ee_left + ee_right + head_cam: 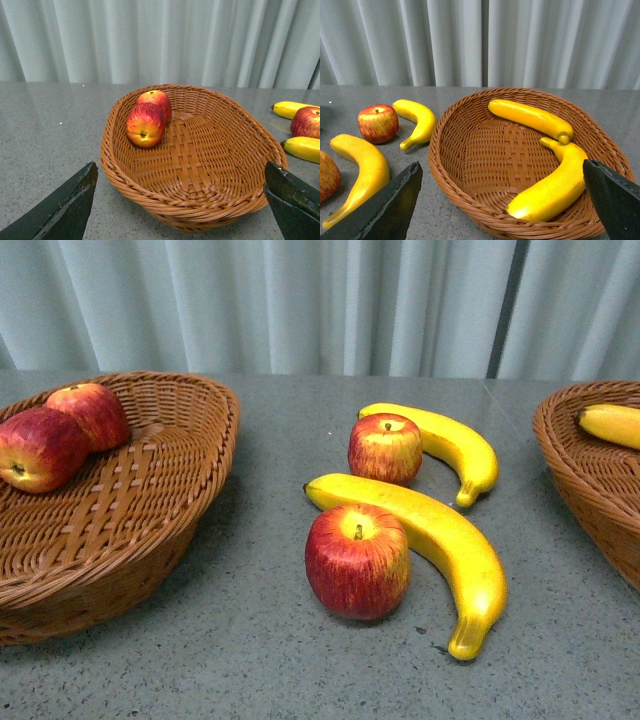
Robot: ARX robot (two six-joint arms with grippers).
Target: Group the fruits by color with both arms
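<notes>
Since both arms' jaws stand apart and empty, best take the glossy red near apple (358, 560) from the grey table (260, 660) by its rounded sides, clear of the curved yellow banana (450, 540) just behind it.

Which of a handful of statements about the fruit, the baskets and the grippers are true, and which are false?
1. The left basket holds two apples. True.
2. The right basket holds an apple. False: it holds only two bananas.
3. Two apples and two bananas lie on the table between the baskets. True.
4. The left gripper is shut on an apple. False: it is open and holds nothing.
5. The right gripper is open. True.
</notes>
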